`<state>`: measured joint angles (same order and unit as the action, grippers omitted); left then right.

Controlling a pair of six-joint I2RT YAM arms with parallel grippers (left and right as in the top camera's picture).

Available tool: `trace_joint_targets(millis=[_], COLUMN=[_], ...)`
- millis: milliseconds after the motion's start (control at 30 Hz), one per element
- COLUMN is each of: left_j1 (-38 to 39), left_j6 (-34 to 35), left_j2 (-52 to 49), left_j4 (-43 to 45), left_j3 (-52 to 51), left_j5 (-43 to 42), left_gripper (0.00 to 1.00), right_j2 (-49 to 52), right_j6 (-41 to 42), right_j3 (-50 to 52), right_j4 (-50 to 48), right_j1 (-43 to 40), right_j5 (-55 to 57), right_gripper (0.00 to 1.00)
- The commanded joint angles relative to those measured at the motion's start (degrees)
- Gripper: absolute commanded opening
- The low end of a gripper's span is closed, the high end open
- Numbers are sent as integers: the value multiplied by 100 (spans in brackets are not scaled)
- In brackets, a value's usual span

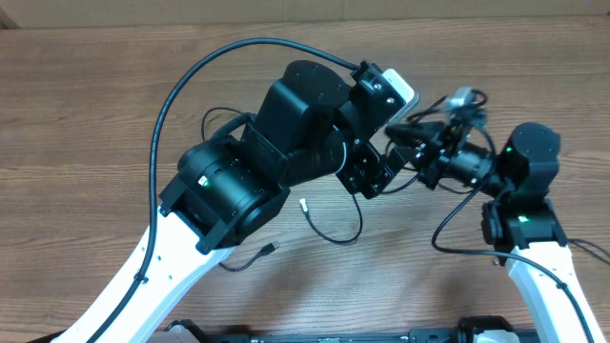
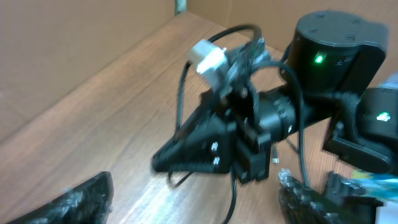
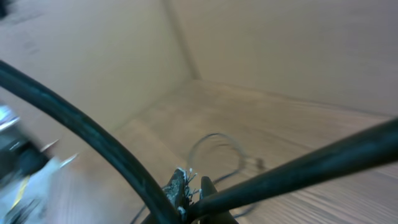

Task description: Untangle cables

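Nearest the table's (image 1: 95, 76) front edge, one plug end (image 1: 270, 250) of the cables (image 1: 334, 239) lies loose. The thin cords loop on toward the table's middle, under my arms. Above them my left claw (image 2: 196, 202) gapes wide, holding nothing. Just beyond it my right claw (image 2: 163, 165) is pinched to a point well above the wood; whether a cord is caught in it I cannot tell. More cord shows past my left arm, toward the far edge.

Two arms (image 1: 229, 191), two tools (image 1: 367, 179), one table (image 1: 95, 114), and cables (image 1: 334, 236) showing two plug ends (image 1: 303, 203).
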<state>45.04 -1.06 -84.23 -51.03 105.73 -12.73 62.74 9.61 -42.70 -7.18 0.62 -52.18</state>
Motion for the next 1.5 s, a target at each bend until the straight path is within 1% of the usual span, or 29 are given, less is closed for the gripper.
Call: trace_joint_targets(millis=[0,133,167,233,500,533,600,667,800,900,933,1000,1100,1233,1400,1467], left_j1=[31,31,31,31,33,33,33,33,33,33,33,33,33,33,33,33], left_j6=[11,-22,-22,-22,-20,-22,-22,-20,-20,-20,-20,-20,-20,-22,-22,-20], left_j2=[66,66,66,66,63,63,63,63,63,63,63,63,63,63,63,63], left_j4=[-13,-15,-17,-35,-411,-490,-581,-629,-627,-629,-629,-629,-629,-629,-629,-629], left_j3=[55,55,55,55,55,55,55,55,55,55,55,55,55,55,55,55], left_j5=[378,413,422,422,420,420,420,420,420,420,417,420,417,420,420,420], left_gripper=[100,100,100,100,100,100,100,100,100,99,100,100,100,100,100,100], right_j2=[0,2,2,7,59,146,254,468,966,1545,1644,1993,2295,2747,3342,3641], right_j6=[264,267,267,267,269,409,616,890,1217,1355,1355,1355,1355,1290,1353,1646], right_j3=[-24,-24,-24,-24,-24,-24,-24,-24,-24,-24,-24,-24,-24,-26,-52,-52], right_j4=[105,162,151,151,149,122,26,-221,-850,-1847,-2026,-2608,-3080,-3589,-3582,-3580], right_j1=[-570,-1344,-1668,-2061,-3021,-3191,-3322,-3482,-3681,-3740,-3740,-3740,-3759,-3982,-4398,-4590], right_j5=[479,481,531,817,2632,3062,3394,3633,3633,3783,3860,4341,4981,5154,5147,5145], right_gripper=[4,4,4,4,4,4,4,4,4,4,4,4,4,4,4,4])
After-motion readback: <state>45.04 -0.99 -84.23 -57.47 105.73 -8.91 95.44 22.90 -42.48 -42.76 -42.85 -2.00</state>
